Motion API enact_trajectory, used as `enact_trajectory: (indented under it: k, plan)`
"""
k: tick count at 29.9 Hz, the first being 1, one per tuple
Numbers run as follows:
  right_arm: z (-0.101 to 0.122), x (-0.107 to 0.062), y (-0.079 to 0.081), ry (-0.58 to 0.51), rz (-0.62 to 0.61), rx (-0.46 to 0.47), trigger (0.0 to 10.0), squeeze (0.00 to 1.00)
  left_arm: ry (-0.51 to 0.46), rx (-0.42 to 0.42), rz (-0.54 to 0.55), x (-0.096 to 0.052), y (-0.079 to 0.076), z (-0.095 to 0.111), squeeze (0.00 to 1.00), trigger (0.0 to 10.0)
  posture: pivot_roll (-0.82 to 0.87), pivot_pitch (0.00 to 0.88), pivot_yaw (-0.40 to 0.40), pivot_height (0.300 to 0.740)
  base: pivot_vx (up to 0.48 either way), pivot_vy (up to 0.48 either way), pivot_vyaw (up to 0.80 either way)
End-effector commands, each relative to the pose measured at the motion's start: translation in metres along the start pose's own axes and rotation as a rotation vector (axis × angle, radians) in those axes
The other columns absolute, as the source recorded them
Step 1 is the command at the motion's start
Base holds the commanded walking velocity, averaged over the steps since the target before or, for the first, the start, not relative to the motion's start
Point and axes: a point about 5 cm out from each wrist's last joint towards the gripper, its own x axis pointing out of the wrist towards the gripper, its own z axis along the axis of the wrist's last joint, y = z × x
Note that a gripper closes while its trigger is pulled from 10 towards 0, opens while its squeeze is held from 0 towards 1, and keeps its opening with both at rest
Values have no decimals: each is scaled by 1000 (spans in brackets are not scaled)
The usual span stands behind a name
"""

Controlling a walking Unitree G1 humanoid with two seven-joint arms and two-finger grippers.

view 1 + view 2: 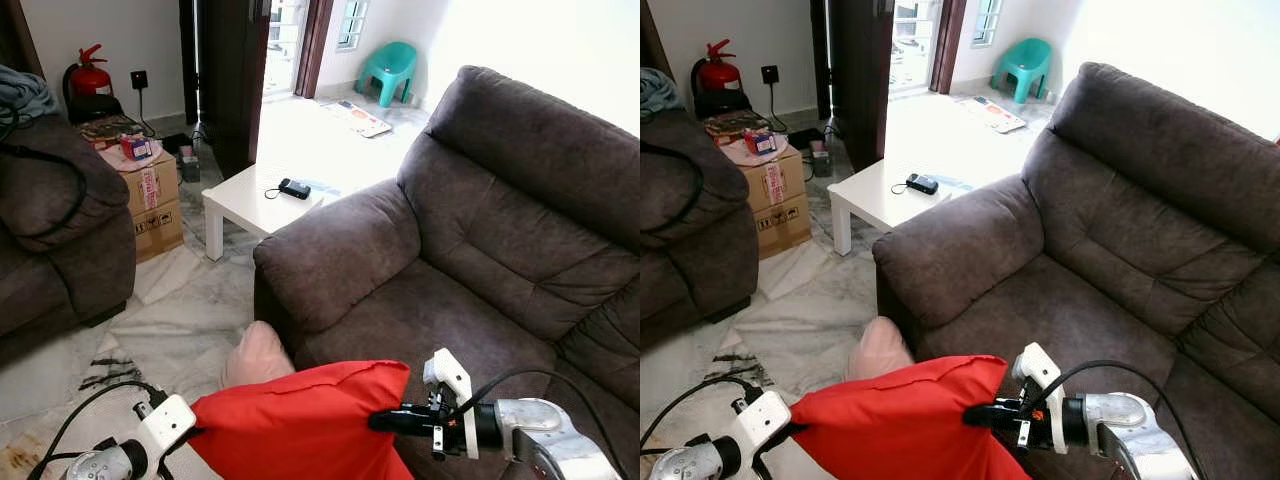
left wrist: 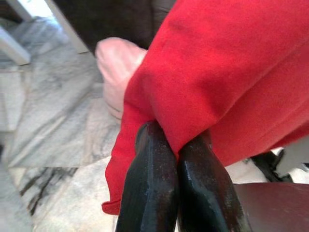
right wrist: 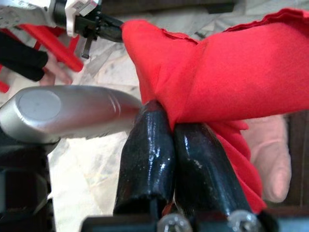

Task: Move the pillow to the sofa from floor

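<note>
From my head, I see the red pillow [image 1: 300,425] held up between my two arms, low in front of me, just at the front edge of the brown sofa [image 1: 480,250] and off the floor [image 1: 180,320]. My left gripper [image 1: 192,432] has its left corner and my right gripper [image 1: 385,420] its right edge. Behind it a pink pillow [image 1: 255,355] lies on the floor against the sofa's arm. Further back stands a white table [image 1: 250,200] with a small black thing [image 1: 294,188] on it, perhaps a remote.

At my left wrist, my fingers [image 2: 149,183] are pressed together with a fold of the red cloth pinched between them; the pink pillow [image 2: 118,67] lies beyond.

At my right wrist, my fingers [image 3: 147,154] are likewise closed tight on a bunch of red cloth, and my left gripper [image 3: 113,29] grips the far corner.
</note>
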Motion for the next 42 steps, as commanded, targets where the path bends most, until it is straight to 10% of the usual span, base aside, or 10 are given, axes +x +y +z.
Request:
enact_trajectory:
  k: [1,4,5,7,8,17,42]
  plan:
    - [19,-8,-9,-69,-57,-72,10000,0,-62,-9,58,2,3,9,0,0,133,0,-195,740,0,0,0]
    - [19,-8,-11,-79,-86,-74,10000,0,-84,-18,143,2,10,14,0,0,137,0,-191,740,0,0,0]
    - [19,-7,-15,-85,-126,-83,10000,0,-109,-29,247,1,20,19,0,8275,135,0,-187,740,0,0,0]
    - [18,-6,-17,-88,-146,-88,10000,0,-119,-31,281,1,24,22,0,8275,135,0,-187,740,0,0,0]
    - [20,-7,-30,-99,-284,-123,10000,0,-182,-53,370,0,32,34,0,10000,135,0,-178,740,0,0,0]
    - [42,-21,-71,-346,-858,-130,10000,0,-394,-95,646,0,47,90,0,10000,148,0,-166,740,0,0,0]
    - [54,-5,-71,-630,-1049,-69,10000,0,-611,-214,820,3,47,168,0,10000,155,0,-153,740,0,0,0]
